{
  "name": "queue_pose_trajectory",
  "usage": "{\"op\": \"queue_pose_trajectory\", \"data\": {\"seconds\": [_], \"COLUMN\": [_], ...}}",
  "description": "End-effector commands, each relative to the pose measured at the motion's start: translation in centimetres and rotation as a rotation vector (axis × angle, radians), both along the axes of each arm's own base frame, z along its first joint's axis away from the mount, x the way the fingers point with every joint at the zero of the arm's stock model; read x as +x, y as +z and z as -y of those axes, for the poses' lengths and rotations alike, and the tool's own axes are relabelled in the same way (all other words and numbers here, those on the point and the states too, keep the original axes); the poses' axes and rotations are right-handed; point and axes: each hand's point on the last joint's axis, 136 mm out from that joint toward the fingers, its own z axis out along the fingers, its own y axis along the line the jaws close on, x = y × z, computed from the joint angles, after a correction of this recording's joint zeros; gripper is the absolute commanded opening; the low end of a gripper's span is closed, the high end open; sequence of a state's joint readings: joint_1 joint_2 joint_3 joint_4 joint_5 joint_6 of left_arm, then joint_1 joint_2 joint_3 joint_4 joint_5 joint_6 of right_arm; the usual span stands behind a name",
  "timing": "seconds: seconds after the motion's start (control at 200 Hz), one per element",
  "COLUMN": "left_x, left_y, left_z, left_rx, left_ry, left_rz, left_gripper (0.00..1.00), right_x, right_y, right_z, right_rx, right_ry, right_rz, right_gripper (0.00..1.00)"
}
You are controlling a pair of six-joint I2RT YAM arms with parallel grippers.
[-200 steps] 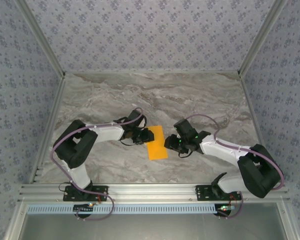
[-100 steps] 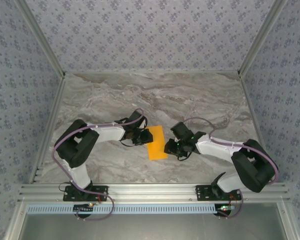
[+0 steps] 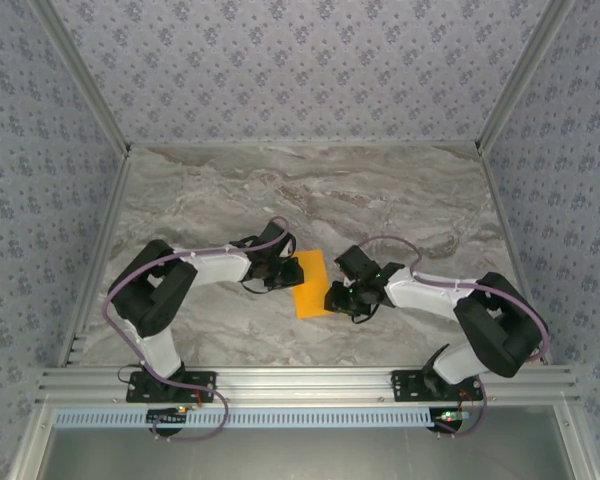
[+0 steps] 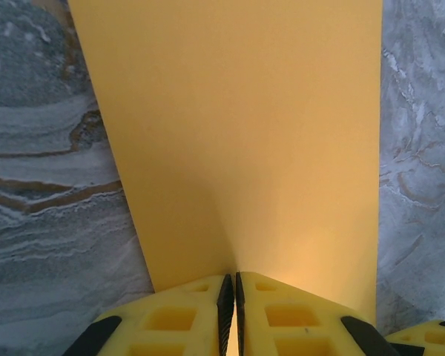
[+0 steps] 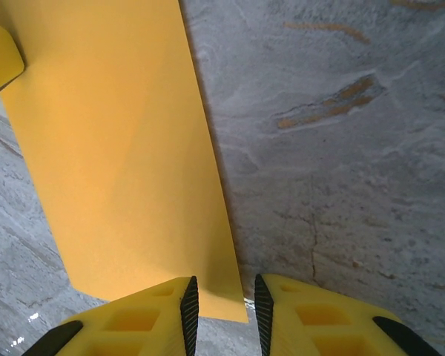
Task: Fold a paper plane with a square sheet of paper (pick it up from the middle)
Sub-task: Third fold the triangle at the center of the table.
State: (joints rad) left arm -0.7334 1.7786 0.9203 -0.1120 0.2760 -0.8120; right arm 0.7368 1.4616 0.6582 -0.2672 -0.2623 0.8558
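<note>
The square sheet of paper, bright orange and unmarked, is seen lying on the grey marbled worktop between the two arms, nearer the front edge than the back wall, and it is presented as an oblong, longer than it is wide. The left gripper is set at the sheet's left long edge. In the left wrist view its jaws are pressed all but together, and the near edge of the paper is drawn up into the seam between the yellow fingers, so the sheet is pinched there. The right gripper is placed at the sheet's right long edge, towards the near corner. In the right wrist view its jaws are parted by a narrow gap, with the corner of the paper lying in that gap and under the left-hand finger. No clamping on the sheet can be made out there, and bare worktop is seen beside it.
</note>
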Motion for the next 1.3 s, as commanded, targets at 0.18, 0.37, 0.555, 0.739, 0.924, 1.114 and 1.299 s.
{"op": "queue_pose_trajectory", "data": {"seconds": [0.18,0.37,0.555,0.739,0.924,1.114,1.299], "left_x": [-1.4,-1.4,-1.5,-1.5,-1.3,-1.2,-1.0], "left_y": [-3.5,-3.5,-3.6,-3.6,-3.4,-3.3,-2.8], "left_z": [-3.7,-3.8,-3.9,-3.9,-3.7,-3.6,-3.1], "left_rx": [0.169,0.171,0.175,0.175,0.171,0.164,0.151], "left_ry": [0.033,0.035,0.033,0.032,0.03,0.028,0.024], "left_rz": [-0.058,-0.058,-0.059,-0.059,-0.056,-0.054,-0.052], "left_gripper": [0.15,0.15,0.15,0.15,0.15,0.15,0.15], "right_x": [0.4,0.4,0.3,0.1,0.2,0.3,1.4], "right_y": [0.8,1.1,1.1,1.2,1.3,1.6,2.4], "right_z": [-2.0,-2.3,-1.6,-0.5,0.1,0.4,-1.0], "right_rx": [0.102,0.173,0.179,0.144,0.141,0.14,0.191], "right_ry": [0.002,-0.056,-0.099,-0.13,-0.157,-0.168,-0.168], "right_rz": [-0.008,-0.024,-0.033,-0.029,-0.036,-0.034,-0.003], "right_gripper": [0.31,0.31,0.3,0.27,0.21,0.11,0.02]}}
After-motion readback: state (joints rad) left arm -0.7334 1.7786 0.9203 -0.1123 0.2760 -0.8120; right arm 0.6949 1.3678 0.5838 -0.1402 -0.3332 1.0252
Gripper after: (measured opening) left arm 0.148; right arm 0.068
